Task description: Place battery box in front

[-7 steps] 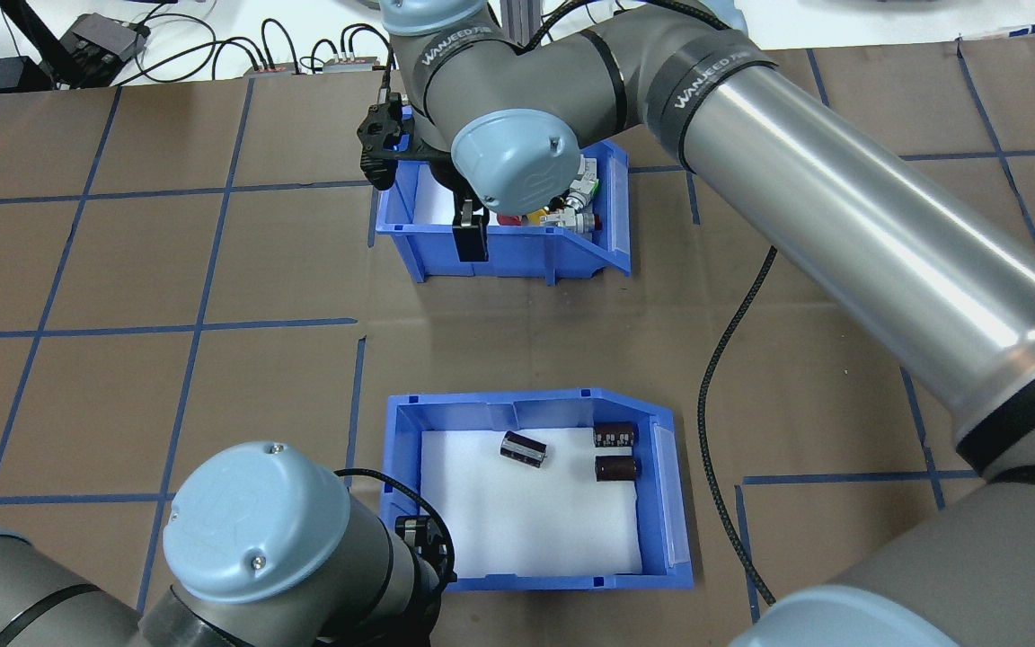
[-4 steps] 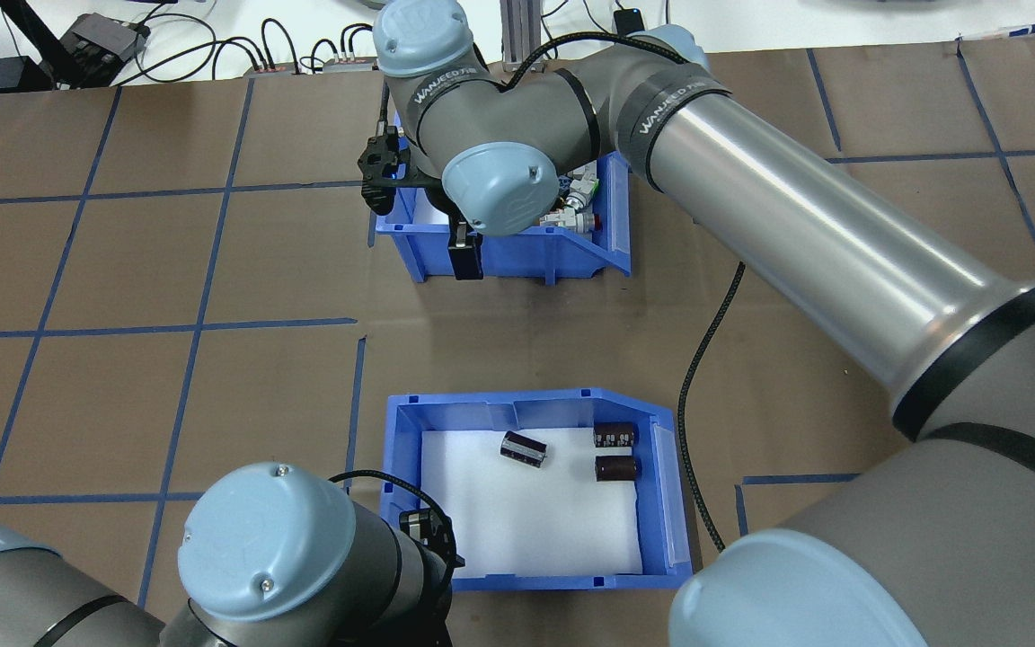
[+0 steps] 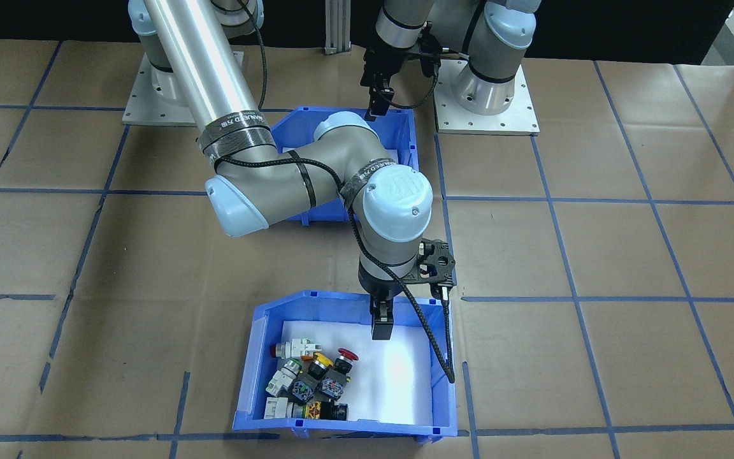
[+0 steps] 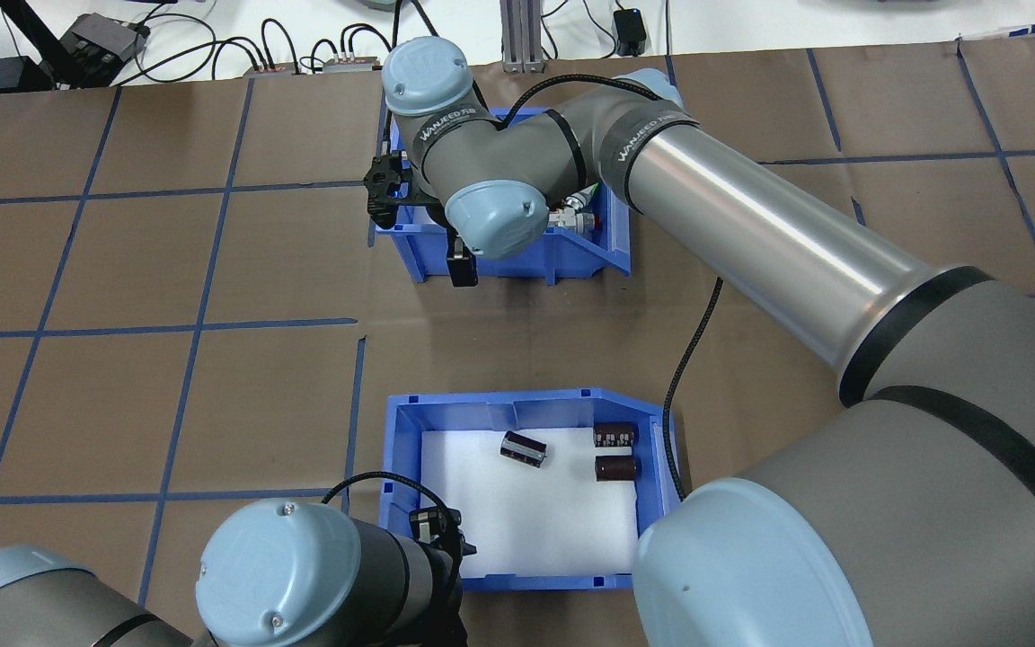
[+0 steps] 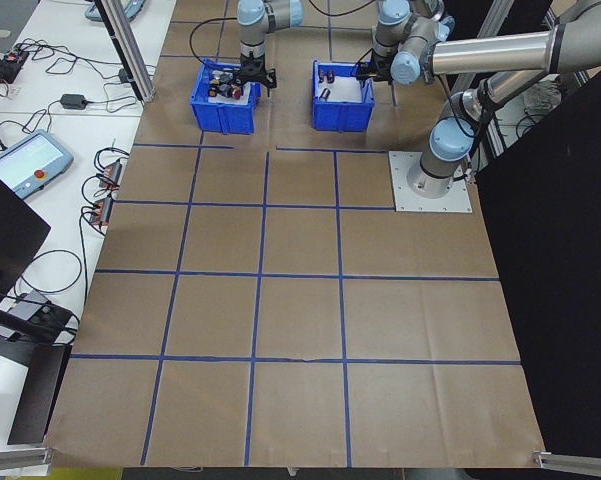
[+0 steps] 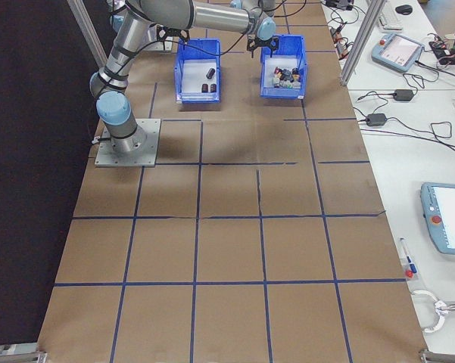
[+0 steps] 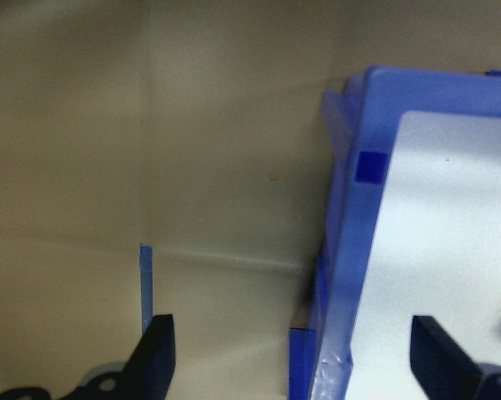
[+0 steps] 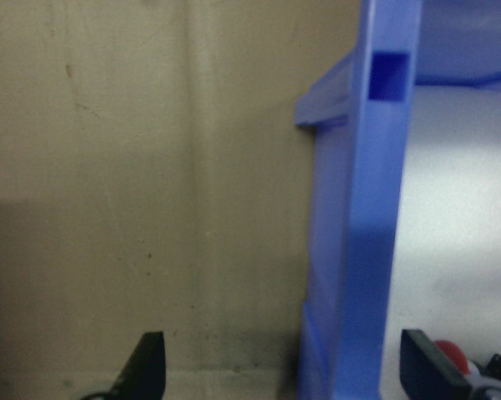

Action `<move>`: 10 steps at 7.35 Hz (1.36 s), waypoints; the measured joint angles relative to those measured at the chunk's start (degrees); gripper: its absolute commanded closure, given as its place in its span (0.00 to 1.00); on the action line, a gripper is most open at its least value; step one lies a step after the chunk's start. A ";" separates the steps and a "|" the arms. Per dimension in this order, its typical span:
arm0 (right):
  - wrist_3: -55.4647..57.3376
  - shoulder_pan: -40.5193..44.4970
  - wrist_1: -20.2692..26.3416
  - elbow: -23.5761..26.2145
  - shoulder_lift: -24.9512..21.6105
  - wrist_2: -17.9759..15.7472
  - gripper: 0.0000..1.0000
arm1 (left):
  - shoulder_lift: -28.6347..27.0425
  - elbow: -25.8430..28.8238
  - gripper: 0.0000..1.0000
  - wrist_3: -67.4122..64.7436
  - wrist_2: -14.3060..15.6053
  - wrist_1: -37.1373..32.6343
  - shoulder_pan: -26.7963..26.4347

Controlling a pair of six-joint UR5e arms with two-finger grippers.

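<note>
Now, front-facing view: right hand (image 3: 381, 329) hangs at the rear wall of the switch bin (image 3: 259, 357), which sits toward the operators' edge of the counter (image 3: 628, 255); left hand (image 3: 374, 105) hangs at the rear wall of the battery box (image 3: 408, 137), by the robot's bases.

Overhead view: battery box (image 4: 401, 467) holds three cells (image 4: 616, 452); it is at the robot's edge, the switch bin (image 4: 526, 256) beyond it.

Left wrist view: fingers (image 7: 158, 346) apart, straddling the box wall (image 7: 342, 250), not clamped.

Right wrist view: fingers (image 8: 150, 362) likewise apart astride the bin wall (image 8: 379, 208).

Judgement: grasp stage. Next: both hands close on their walls, then the bins trade places.
</note>
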 measured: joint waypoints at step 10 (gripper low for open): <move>-3.25 -3.08 3.03 0.32 -7.48 -4.40 1.00 | -9.17 -1.07 0.77 -6.34 2.07 12.37 -4.41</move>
